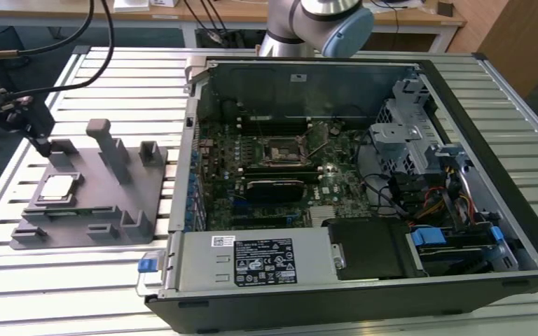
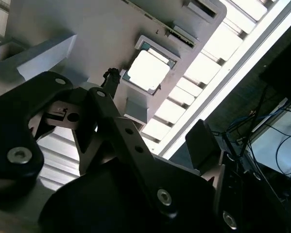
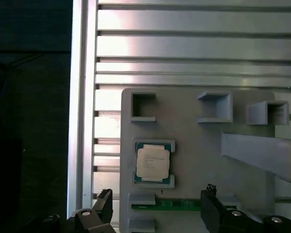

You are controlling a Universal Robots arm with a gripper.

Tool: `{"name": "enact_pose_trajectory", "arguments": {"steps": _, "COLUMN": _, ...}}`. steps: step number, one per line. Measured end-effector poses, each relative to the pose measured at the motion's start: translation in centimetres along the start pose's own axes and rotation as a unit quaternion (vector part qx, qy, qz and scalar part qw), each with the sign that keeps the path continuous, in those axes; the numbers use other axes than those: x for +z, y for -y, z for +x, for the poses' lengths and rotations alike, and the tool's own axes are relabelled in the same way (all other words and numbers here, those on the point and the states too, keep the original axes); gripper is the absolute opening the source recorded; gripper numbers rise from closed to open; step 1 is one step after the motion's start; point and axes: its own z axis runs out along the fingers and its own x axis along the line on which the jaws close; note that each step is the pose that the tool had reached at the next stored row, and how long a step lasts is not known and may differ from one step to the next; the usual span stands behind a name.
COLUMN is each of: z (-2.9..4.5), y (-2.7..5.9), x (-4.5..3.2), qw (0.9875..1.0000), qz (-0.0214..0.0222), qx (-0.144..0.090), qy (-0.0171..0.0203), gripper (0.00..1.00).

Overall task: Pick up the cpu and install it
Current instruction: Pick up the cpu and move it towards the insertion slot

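The cpu [image 1: 59, 187] lies flat with its silvery top up in a recess of the grey fixture tray [image 1: 110, 210], at the exterior view's left. My gripper [image 1: 15, 140] hangs just behind and above that tray, open and holding nothing. In the first wrist view the cpu [image 3: 153, 162] sits a short way ahead of the gripper [image 3: 157, 198], whose two black fingertips [image 3: 104, 200] stand wide apart on either side of it. The second wrist view shows the cpu [image 2: 147, 71] beyond one finger [image 2: 111, 77]. The black-framed socket [image 1: 283, 150] sits on the motherboard inside the open computer case.
The open computer case [image 1: 456, 105] fills the middle and the exterior view's right, with a power supply [image 1: 250, 260] at its front and a drive cage [image 1: 409, 133]. Upright posts [image 1: 108, 147] rise from the tray near the cpu. Everything rests on a slatted aluminium table [image 1: 101, 294].
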Motion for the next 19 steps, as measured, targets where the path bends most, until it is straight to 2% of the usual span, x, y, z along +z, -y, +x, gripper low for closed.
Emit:
{"name": "enact_pose_trajectory", "arguments": {"steps": 1, "z": 0.00, "y": -0.04, "x": 0.18, "qw": 1.0000, "qz": 0.0000, "qx": 0.000, "qy": 0.0000, "gripper": 0.81}}
{"name": "enact_pose_trajectory", "arguments": {"steps": 2, "z": -0.01, "y": -0.05, "x": 0.35, "qw": 1.0000, "qz": 0.0001, "qx": 0.001, "qy": 0.0000, "gripper": 0.75}}
{"name": "enact_pose_trajectory", "arguments": {"steps": 13, "z": 0.00, "y": 0.00, "x": 2.35, "qw": 1.0000, "qz": 0.0000, "qx": 0.003, "qy": 0.0001, "gripper": 0.75}}
{"name": "enact_pose_trajectory", "arguments": {"steps": 15, "z": 0.00, "y": 0.02, "x": 2.72, "qw": 1.0000, "qz": 0.0000, "qx": 0.003, "qy": 0.0001, "gripper": 0.76}}
{"name": "enact_pose_trajectory", "arguments": {"steps": 16, "z": -0.01, "y": 0.02, "x": 2.90, "qw": 1.0000, "qz": 0.0000, "qx": 0.003, "qy": 0.0001, "gripper": 0.82}}
{"name": "enact_pose_trajectory", "arguments": {"steps": 19, "z": -0.01, "y": 0.04, "x": 3.45, "qw": 1.0000, "qz": 0.0000, "qx": 0.003, "qy": 0.0001, "gripper": 0.82}}
